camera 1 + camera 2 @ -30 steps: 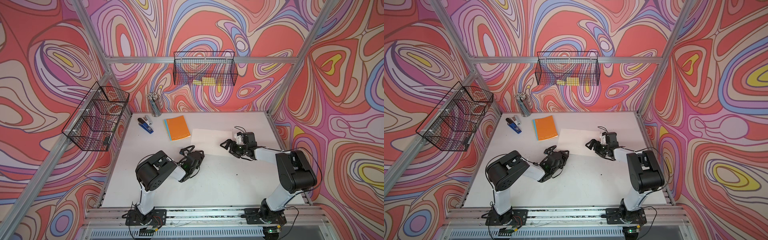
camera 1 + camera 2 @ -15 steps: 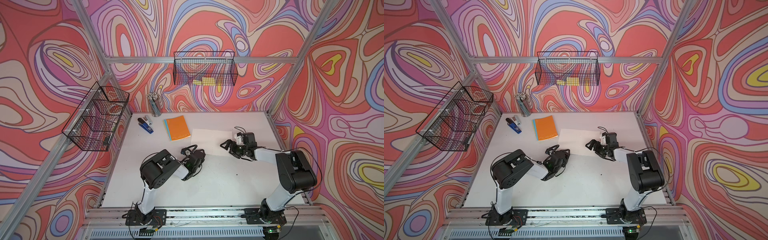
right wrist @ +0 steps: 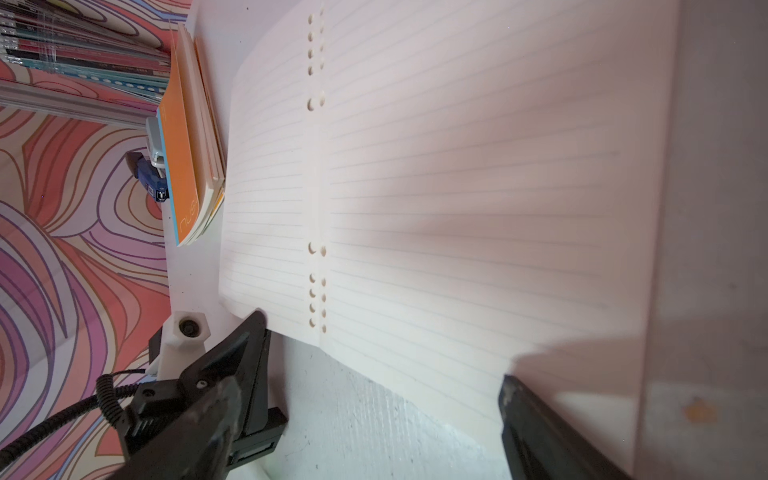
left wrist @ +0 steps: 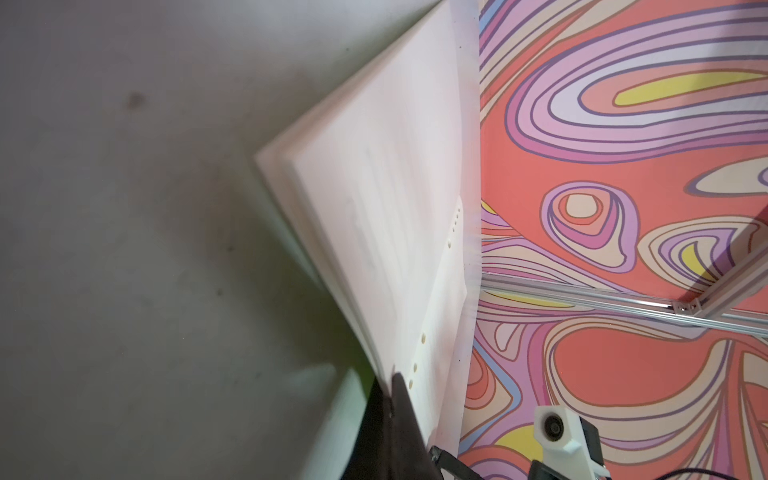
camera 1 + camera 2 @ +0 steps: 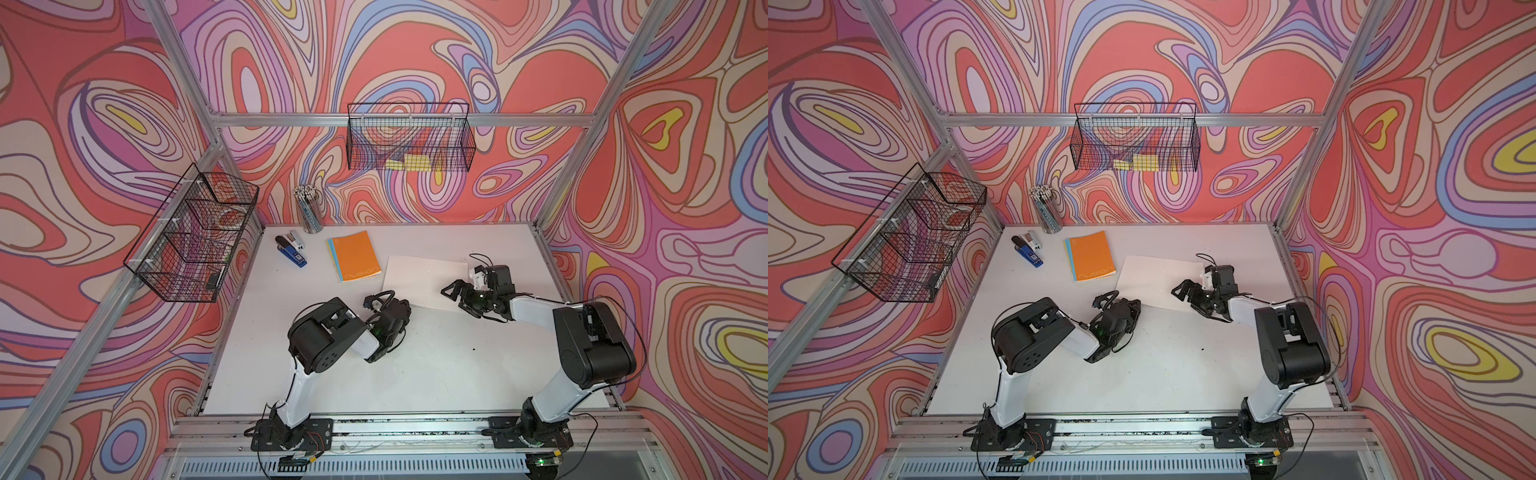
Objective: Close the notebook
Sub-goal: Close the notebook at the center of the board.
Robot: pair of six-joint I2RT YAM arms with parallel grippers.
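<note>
Starting the fold: left gripper (image 5: 401, 304) looks pinched shut on the 7 o'clock corner of the notebook (image 5: 419, 277) lying open at 12 o'clock of table (image 5: 436, 374) centre, right gripper (image 5: 457, 296) spread wide at its 4 o'clock edge; next, swing that leaf over toward 3 o'clock.

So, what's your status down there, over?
Left fingers shut on the notebook's near corner. Right fingers open, over its right half. Notebook lies open. They may block the fold.
</note>
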